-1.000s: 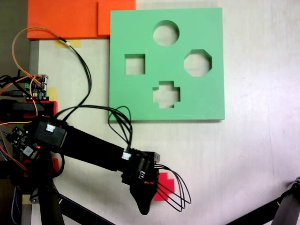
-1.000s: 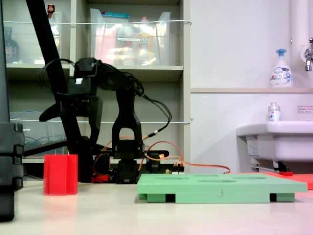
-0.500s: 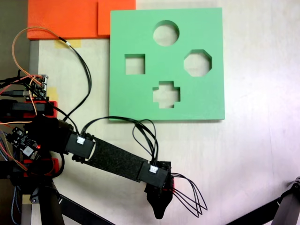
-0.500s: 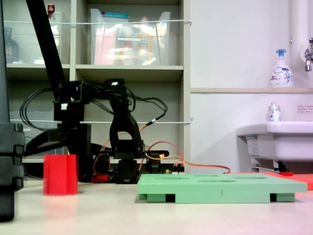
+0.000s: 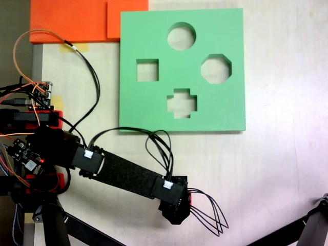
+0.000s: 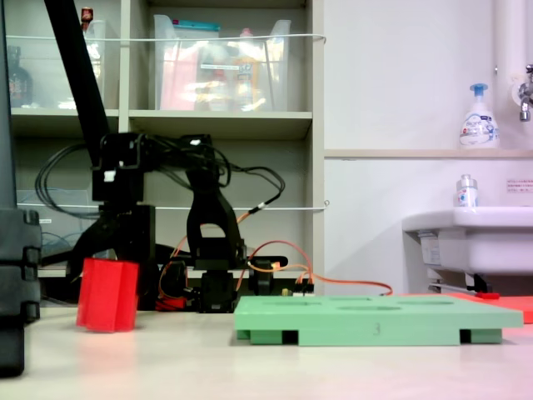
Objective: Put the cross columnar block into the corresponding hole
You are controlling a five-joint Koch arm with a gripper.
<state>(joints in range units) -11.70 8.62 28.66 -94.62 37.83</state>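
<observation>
Fixed views show an early stage: the red block [image 6: 108,295] stands tilted on the table, well left of the green board [image 5: 154,107], and the cross hole [image 5: 182,103] is empty. Lifting, carrying and inserting are left, I judge. From above the gripper [image 5: 175,214] covers the block. Whether its jaws already squeeze the block, I cannot tell.

One fixed view overhead, another table-level sideways.
</observation>
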